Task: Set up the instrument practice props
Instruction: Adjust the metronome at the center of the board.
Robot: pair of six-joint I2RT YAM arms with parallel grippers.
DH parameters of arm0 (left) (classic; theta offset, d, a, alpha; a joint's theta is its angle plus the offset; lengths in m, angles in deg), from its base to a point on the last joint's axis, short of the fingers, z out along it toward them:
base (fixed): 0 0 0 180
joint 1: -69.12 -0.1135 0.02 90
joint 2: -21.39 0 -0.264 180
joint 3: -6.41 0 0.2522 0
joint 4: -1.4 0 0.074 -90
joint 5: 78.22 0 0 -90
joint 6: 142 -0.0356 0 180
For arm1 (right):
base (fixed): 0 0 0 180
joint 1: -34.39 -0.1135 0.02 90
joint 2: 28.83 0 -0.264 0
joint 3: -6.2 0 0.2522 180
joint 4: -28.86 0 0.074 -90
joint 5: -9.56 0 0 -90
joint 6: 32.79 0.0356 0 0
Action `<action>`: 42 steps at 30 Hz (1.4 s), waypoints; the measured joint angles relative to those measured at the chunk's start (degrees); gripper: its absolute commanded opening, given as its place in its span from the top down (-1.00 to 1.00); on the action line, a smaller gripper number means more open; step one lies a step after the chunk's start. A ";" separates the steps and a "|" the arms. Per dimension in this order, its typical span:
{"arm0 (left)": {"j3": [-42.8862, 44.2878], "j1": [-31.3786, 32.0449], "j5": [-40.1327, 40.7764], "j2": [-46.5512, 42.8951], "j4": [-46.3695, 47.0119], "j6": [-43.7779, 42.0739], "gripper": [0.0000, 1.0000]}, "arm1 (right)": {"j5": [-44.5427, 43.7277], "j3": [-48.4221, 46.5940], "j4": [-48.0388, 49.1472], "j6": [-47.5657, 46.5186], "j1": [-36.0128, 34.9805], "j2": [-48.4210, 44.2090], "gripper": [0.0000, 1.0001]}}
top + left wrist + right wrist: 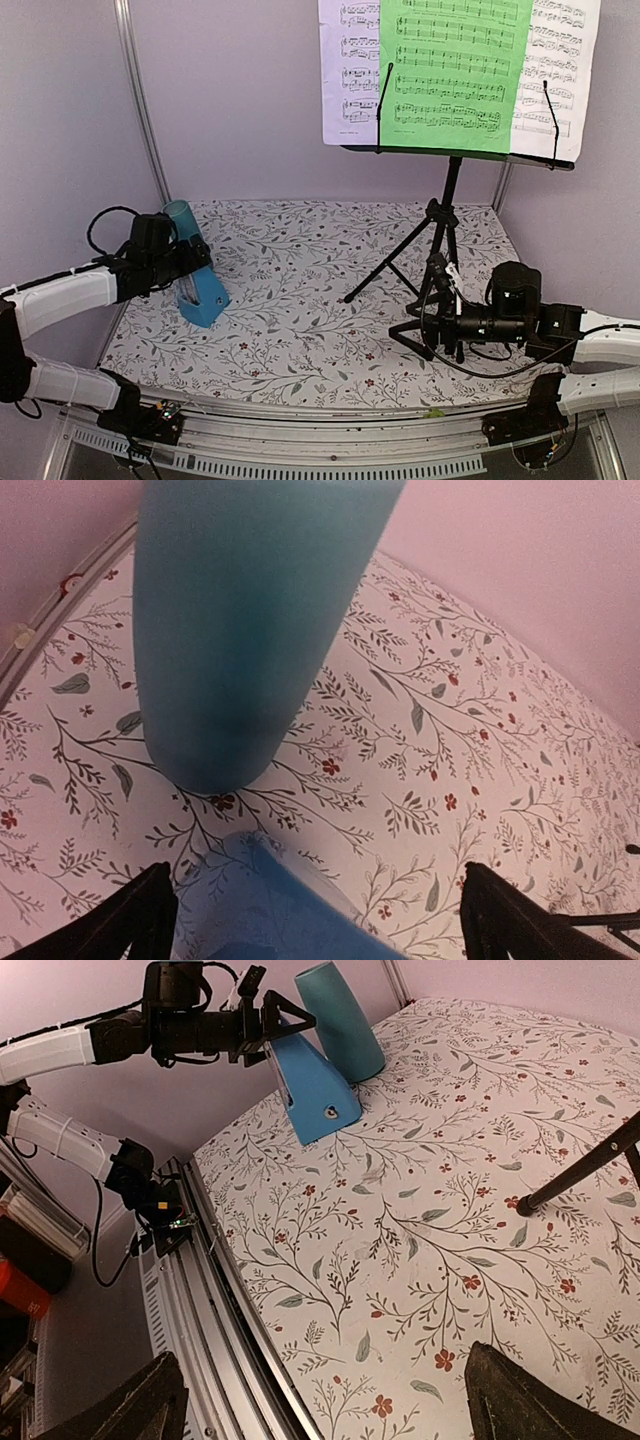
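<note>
The left claw (318, 878) stands at its widest, its two dark fingers (140, 920) spread to either side of the narrow top of the small blue metronome (206, 296). Neither finger presses on it in the left wrist view, so nothing is gripped. The metronome stands upright on the floral bench (300, 300) near the left edge, about midway front to back. Just behind it, close enough that the two look to be touching, is a teal cup (183, 216), which leans a little towards the left wall. From the right wrist camera the left arm reaches in from the left, with the claw poised level with the metronome's peak. The right claw (322, 1352) is just as wide, and only patterned bench covering shows between its fingers (510, 1400); it holds nothing. It sits well above the right side of the bench, close beside the legs of the black music stand (451, 195). In the top view its fingers are hard to tell apart from the tripod legs. One leg of the stand crosses the right edge of the right wrist view, its foot planted on the bench ahead of the claw. The stand is upright on the right half of the bench, and its desk at the top carries the sheet-music pages (350, 70): a green page in front at the middle, white pages to either side, held by two thin black retaining arms.
</note>
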 measured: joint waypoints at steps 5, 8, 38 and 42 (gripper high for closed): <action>-1.29 6.49 0.70 0.42 0.92 4.13 -0.98 | 0.00 0.17 0.55 0.02 -0.02 0.35 -0.98; -2.03 10.93 1.79 1.64 1.31 7.28 -0.99 | 0.02 0.20 1.07 0.02 -0.02 0.85 -0.98; 7.98 20.31 -8.66 3.89 2.58 -14.51 -0.99 | 0.00 0.20 2.38 0.70 -0.52 3.78 -0.98; 10.84 17.86 -16.96 5.16 1.49 -23.26 -0.99 | 0.00 0.28 2.38 0.66 -0.74 3.56 -0.98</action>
